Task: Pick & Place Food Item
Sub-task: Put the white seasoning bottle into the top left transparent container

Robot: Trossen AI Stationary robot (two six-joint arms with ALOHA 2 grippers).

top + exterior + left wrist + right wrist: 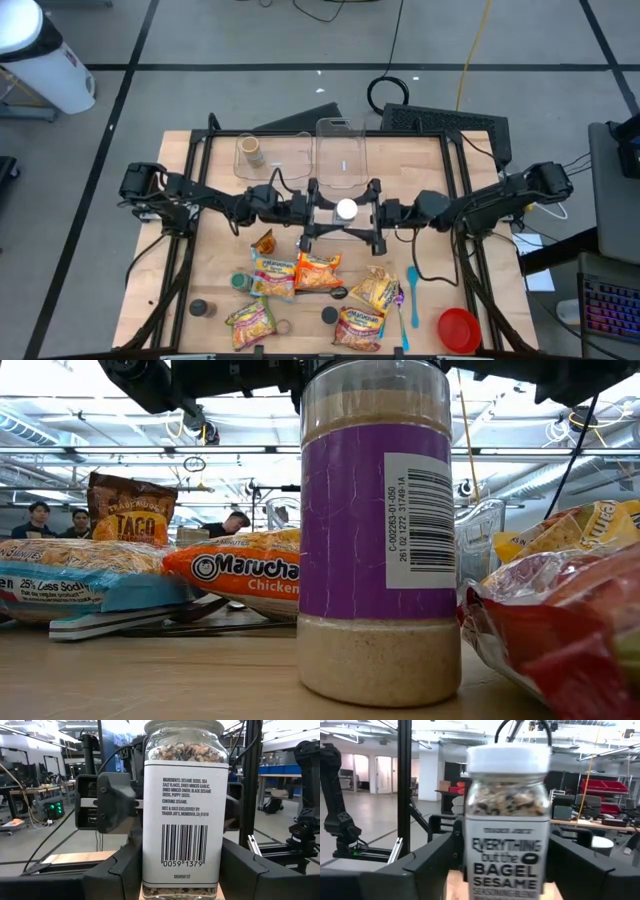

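From above, both arms meet over the middle of the table (210, 300). Between them stands a seasoning jar (346, 209), seen as a white round lid. The left end effector (318, 212) and the right end effector (374, 212) come to it from opposite sides, which looks to me like a handover from one arm to the other. Behind the jar two clear bins (340, 150) wait, probably the place where the food goes. In front lie noodle packets (318, 272), a red bowl (459, 329) and a blue spoon (412, 292), well apart from the jar.

The low view shows a different thing: a purple-labelled shaker (380, 530) stands upright on the table close to the camera, with Maruchan packets (235, 570) behind it. The arms are only dark shapes at the top.

In the left wrist view the jar (181, 810) sits upright between the dark fingers (125, 870), which touch both its sides, so this end effector is clamped on it, keeping it straight.

In the right wrist view the jar (507, 820) shows its front label between the fingers (432, 865). I cannot tell if they already press it or only stand around it.
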